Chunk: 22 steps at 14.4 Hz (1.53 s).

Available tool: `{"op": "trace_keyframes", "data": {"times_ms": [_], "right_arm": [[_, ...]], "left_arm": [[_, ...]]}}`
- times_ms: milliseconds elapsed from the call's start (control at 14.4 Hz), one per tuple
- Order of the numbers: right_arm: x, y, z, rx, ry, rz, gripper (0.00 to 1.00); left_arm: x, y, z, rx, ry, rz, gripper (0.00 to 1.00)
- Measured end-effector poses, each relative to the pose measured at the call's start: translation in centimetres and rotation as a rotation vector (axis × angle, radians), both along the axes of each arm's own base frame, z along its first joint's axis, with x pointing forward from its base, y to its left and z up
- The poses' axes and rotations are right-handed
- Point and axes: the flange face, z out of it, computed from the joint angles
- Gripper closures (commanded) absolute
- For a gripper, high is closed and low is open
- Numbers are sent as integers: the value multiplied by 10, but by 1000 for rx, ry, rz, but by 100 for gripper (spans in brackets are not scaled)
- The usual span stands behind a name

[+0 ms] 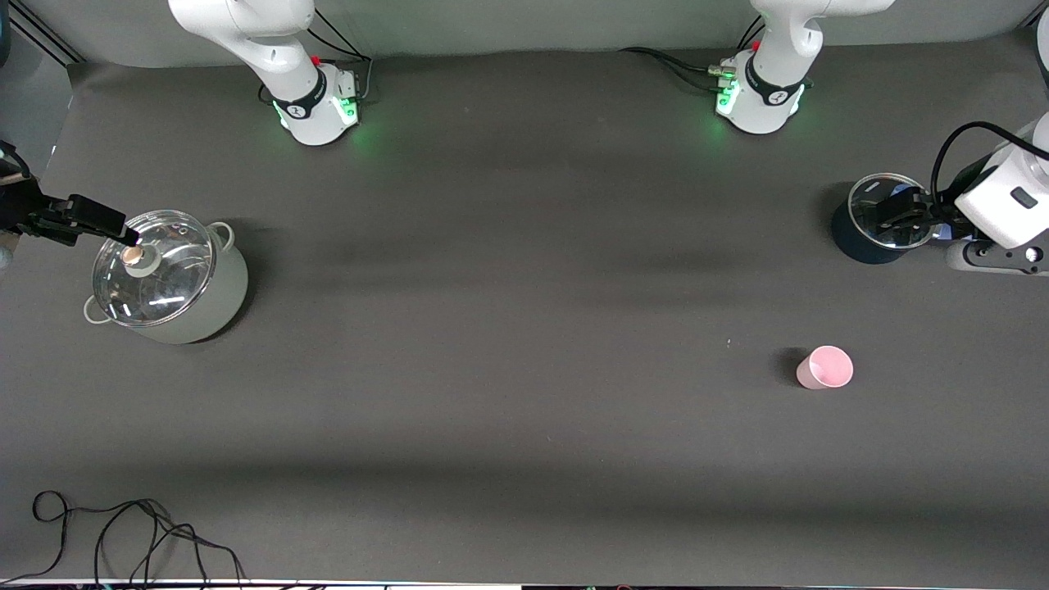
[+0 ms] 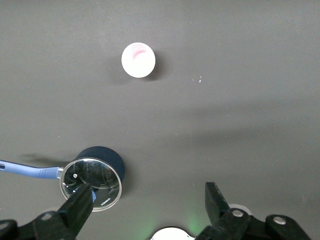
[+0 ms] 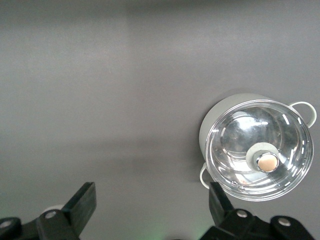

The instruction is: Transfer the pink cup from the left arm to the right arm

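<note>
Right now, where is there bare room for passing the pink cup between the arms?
The broad dark mat between the grey lidded pot and the small pale-pink plastic cup is bare. It is crowded only at the ends: right gripper over the pot, left gripper, open, over the dark glass-lidded saucepan.

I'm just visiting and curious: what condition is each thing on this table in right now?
Small pale-pink plastic cup: upright, open, standing alone, untouched.
Grey-white metal pot: covered by its glass lid.
Dark blue saucepan: glass lid on.
Left gripper: open, empty, over the saucepan.
Right gripper: open, empty, over the grey-white pot.
</note>
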Motion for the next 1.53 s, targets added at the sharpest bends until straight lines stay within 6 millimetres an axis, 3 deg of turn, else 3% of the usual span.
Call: {"op": "trace_keyframes", "data": {"times_ms": [833, 1042, 1250, 1528], "right_arm": [[6, 2, -2, -1, 7, 4, 0], [6, 2, -2, -1, 11, 5, 0], [6, 2, -2, -1, 11, 5, 0], [6, 2, -2, -1, 12, 5, 0]], "left_arm": [[1, 0, 0, 0, -4, -1, 0], [14, -1, 10, -4, -32, -23, 0], [34, 0, 18, -24, -63, -211, 0], [56, 17, 12, -58, -109, -468, 0]]}}
